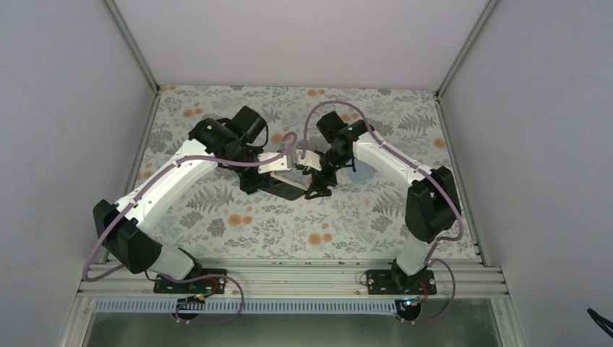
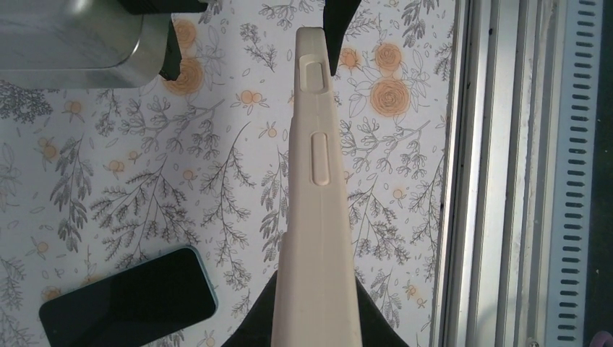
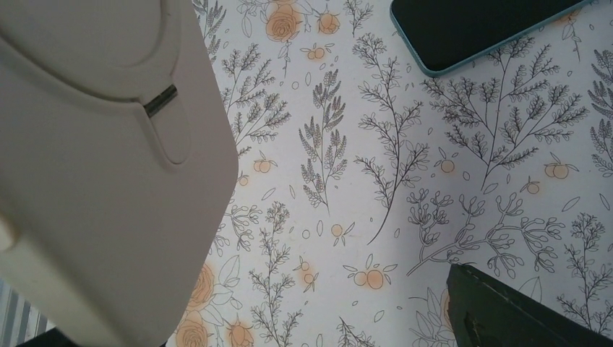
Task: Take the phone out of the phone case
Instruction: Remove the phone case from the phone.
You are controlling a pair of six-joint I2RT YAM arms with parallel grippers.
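Clamping the beige phone case (image 2: 318, 181), the left gripper (image 2: 316, 293) faces the right gripper (image 1: 319, 182), whose jaws are spread; the phone (image 1: 359, 174) lies just right of them

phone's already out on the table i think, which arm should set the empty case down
Left. The left gripper clamps the beige phone case, and the phone lies free on the table. The right gripper looks open beside it.
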